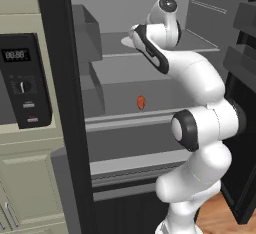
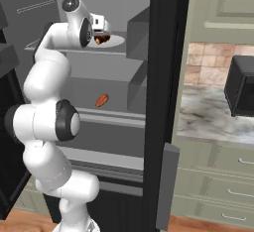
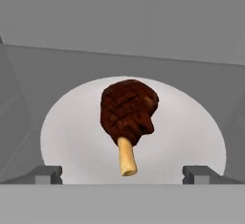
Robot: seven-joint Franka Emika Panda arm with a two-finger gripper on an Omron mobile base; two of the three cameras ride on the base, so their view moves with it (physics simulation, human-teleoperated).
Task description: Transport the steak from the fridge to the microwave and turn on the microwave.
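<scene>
One steak (image 3: 128,114) lies on one white plate (image 3: 67,137) on an upper shelf of the fridge (image 1: 60,103), a dark brown grilled lump with a pale bone end pointing back toward the hand. One small orange-red oval item (image 1: 141,102) sits alone on the shelf below, well apart from the plate. One microwave (image 1: 22,80) is set into the cabinet left of the fridge, its side panel with display, knob and buttons facing out. In the hand view the gripper (image 3: 122,173) stands wide, one dark fingertip at each side of the plate's near edge, and the steak lies centred between them, just ahead and untouched. From the right base view the steak (image 2: 102,39) shows just beside the hand, though whether the fingertips already flank it is hard to judge there
</scene>
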